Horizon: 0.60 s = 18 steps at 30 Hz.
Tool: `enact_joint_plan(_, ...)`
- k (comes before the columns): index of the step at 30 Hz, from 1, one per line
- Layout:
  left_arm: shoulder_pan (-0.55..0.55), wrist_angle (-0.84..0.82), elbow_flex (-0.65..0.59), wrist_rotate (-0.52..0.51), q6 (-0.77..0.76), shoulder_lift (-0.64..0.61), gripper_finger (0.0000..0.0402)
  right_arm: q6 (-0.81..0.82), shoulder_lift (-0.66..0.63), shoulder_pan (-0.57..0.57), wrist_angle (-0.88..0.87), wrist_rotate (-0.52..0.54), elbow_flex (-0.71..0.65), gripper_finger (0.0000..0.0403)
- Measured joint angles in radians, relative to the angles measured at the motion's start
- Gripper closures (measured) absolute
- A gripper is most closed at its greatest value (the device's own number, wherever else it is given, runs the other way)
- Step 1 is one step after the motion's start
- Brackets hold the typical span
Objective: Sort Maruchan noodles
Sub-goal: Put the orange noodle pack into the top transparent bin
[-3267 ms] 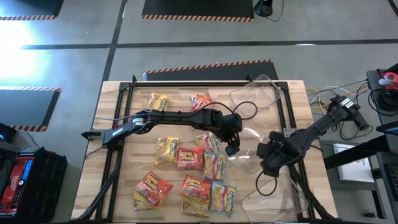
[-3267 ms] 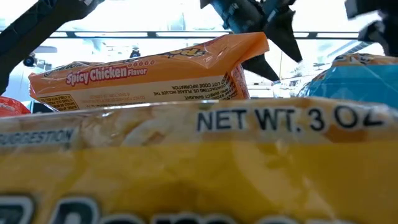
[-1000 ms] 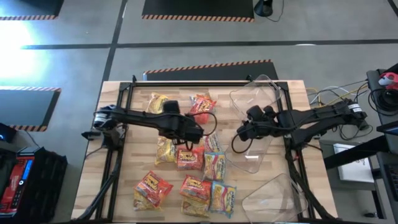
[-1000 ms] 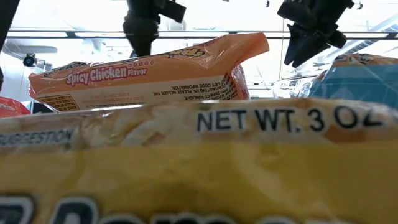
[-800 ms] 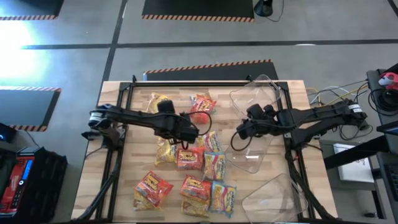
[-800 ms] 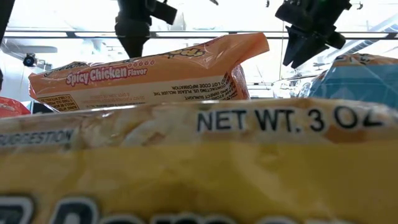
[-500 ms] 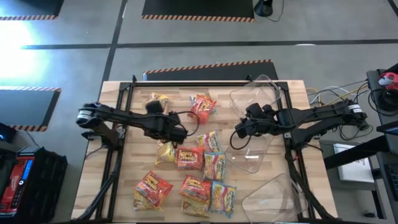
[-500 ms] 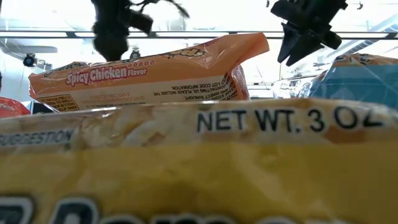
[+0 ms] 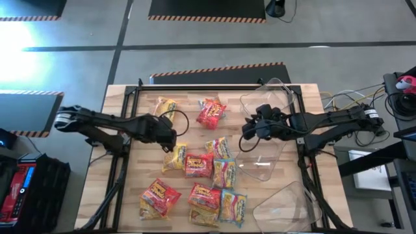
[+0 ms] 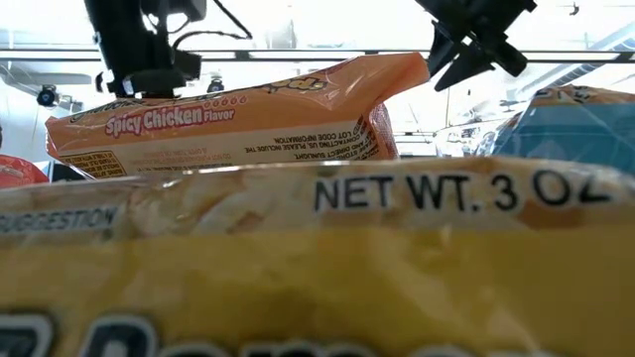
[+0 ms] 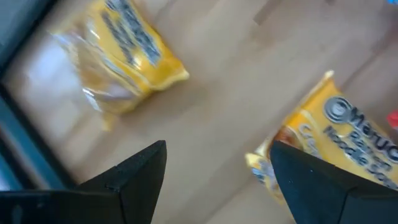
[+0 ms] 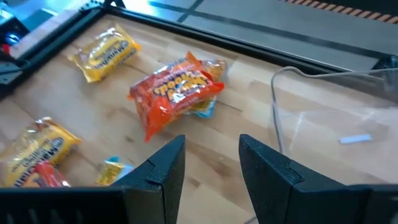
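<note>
Left gripper [image 9: 170, 134]: fingers wide apart, empty, over bare wooden table [image 9: 130, 188] between two yellow packets. Right gripper [image 9: 246, 130]: fingers partly apart, empty, beside a clear tub [image 9: 273, 123]. Maruchan noodles [image 9: 198, 166]: crinkly red, yellow, blue-and-yellow packets, scattered mid-table.

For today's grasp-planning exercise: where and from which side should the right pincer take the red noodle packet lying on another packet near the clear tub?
Probably from straight above, across the puffed middle of the red noodle packet. It lies tilted on top of another packet. The right pincer is open.
</note>
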Motion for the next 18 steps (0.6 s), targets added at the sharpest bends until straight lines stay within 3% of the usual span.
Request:
enact_joint_plan(8, 0.002, 0.228, -0.098, 0.183, -0.107, -0.004, 0.0132, 0.000, 0.000, 0.000, 0.148, -0.010, 0.000, 0.0264)
enact_joint_plan(18, 0.002, 0.455, -0.099, 0.321, -0.162, -0.003, 0.0132, 0.000, 0.026, -0.001, 0.232, -0.220, 0.000, 0.0264)
